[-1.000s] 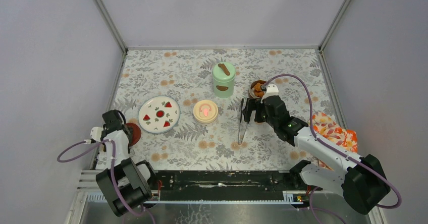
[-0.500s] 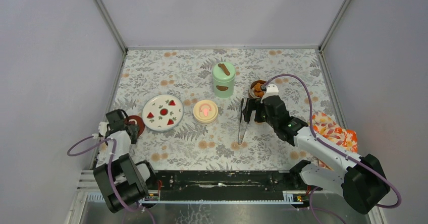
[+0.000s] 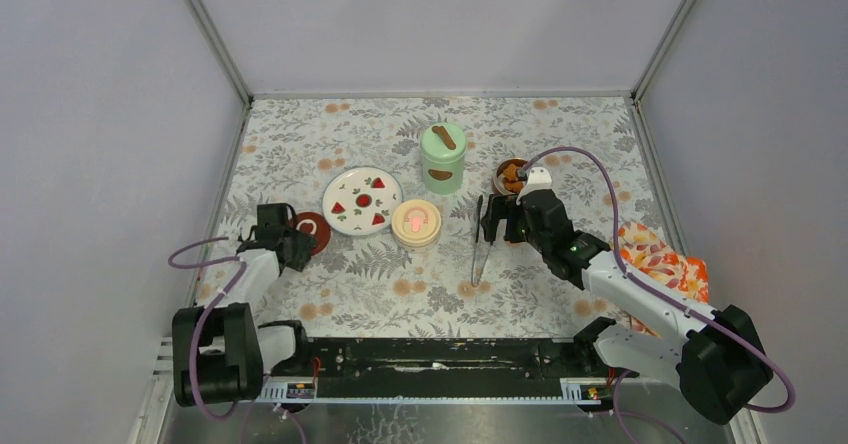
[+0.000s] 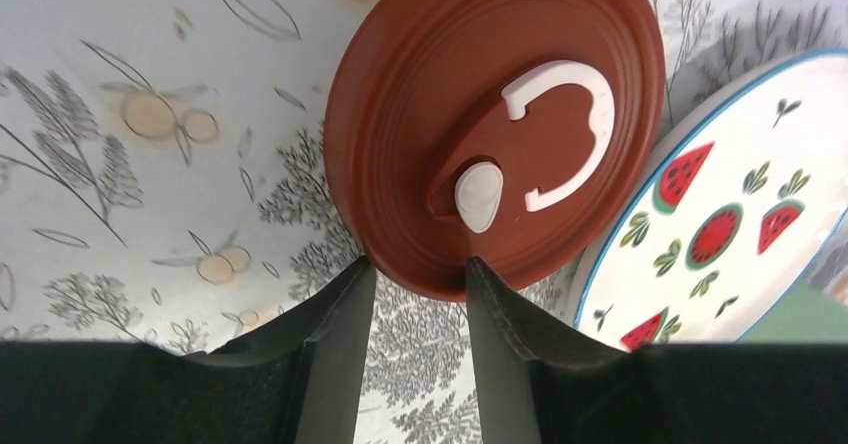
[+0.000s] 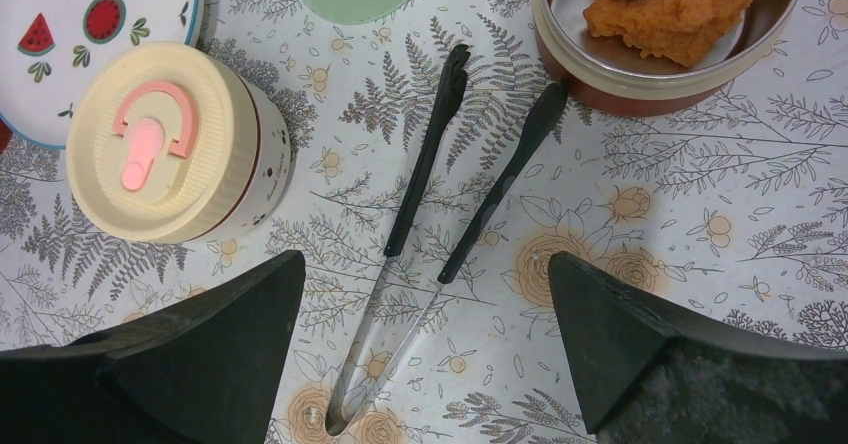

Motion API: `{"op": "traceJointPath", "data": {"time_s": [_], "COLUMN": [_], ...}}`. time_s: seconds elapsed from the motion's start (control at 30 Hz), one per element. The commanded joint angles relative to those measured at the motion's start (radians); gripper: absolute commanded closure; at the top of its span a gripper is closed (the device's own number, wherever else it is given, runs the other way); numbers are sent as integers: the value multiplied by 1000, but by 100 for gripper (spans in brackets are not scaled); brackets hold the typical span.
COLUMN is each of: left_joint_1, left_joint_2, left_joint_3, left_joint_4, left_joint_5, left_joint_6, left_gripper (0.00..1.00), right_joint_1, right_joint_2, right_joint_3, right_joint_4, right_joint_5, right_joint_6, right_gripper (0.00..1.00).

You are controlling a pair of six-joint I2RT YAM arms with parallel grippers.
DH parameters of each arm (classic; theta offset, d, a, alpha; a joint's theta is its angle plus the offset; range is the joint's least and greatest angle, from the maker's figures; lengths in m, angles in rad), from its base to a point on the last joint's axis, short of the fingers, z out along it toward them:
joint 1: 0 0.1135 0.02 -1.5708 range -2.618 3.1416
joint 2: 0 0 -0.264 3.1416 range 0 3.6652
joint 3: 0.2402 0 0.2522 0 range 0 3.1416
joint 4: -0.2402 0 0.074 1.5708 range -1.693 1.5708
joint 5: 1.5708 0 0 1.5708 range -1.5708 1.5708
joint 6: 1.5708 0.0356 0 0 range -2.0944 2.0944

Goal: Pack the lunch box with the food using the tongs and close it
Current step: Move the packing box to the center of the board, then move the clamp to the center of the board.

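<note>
My left gripper (image 3: 298,239) (image 4: 420,269) is part open against the near rim of the dark-red lid (image 3: 311,231) (image 4: 500,114), which touches the white fruit plate (image 3: 362,201) (image 4: 740,224). The mint-green jar (image 3: 443,157) stands lidded at the back. A cream-lidded bowl (image 3: 416,222) (image 5: 165,154) sits beside the plate. An uncovered steel bowl (image 3: 511,175) (image 5: 560,24) holds orange fried chunks (image 5: 675,9). The tongs (image 3: 478,249) (image 5: 425,174) lie on the cloth, tips toward that bowl. My right gripper (image 3: 497,219) (image 5: 422,264) hovers open over them, touching nothing.
An orange patterned cloth (image 3: 660,259) lies at the right edge, near the right arm. Grey walls close in the table on three sides. The plate, cream-lidded bowl and jar crowd together in the middle.
My left gripper narrowed onto the dark-red lid and swept it right and away from the base. The plate slid right against the cream-lidded bowl. The right arm stayed still.
</note>
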Motion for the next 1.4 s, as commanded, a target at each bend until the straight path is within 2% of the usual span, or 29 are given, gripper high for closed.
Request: {"op": "traceJointPath", "data": {"time_s": [0.0,0.17,0.37,0.53,0.77,0.93,1.1,1.17,1.27,1.37], "left_joint_1": [-74,-116,-158,-211,-232,-233,-233,-233,-233,-233], "left_joint_2": [-14,-121,-209,-272,-344,-393,-438,-450,-463,-474], "left_joint_3": [-41,-72,-56,-73,-2,98,229,263,294,297], "left_joint_4": [-125,-170,-259,-269,-299,-319,-304,-291,-250,-178], "left_joint_5": [4,31,58,92,99,69,-27,-108,-183,-214], "left_joint_6": [-15,0,30,33,85,171,328,388,459,508], "left_gripper": [55,60,58,46,13,2,2,1,2,2], "right_joint_1": [-4,-5,-5,-6,-6,-7,-6,-5,-5,-6], "right_joint_2": [-10,-26,-14,74,252,379,453,480,517,520], "right_joint_3": [22,18,22,74,182,249,288,299,313,299], "right_joint_4": [21,23,24,-32,-124,-182,-237,-259,-299,-327], "right_joint_5": [32,31,34,54,82,85,113,106,102,100], "right_joint_6": [-10,-11,-2,29,84,123,149,160,185,214], "right_gripper": [0,0,0,0,8,19,35,42,56,63]}}
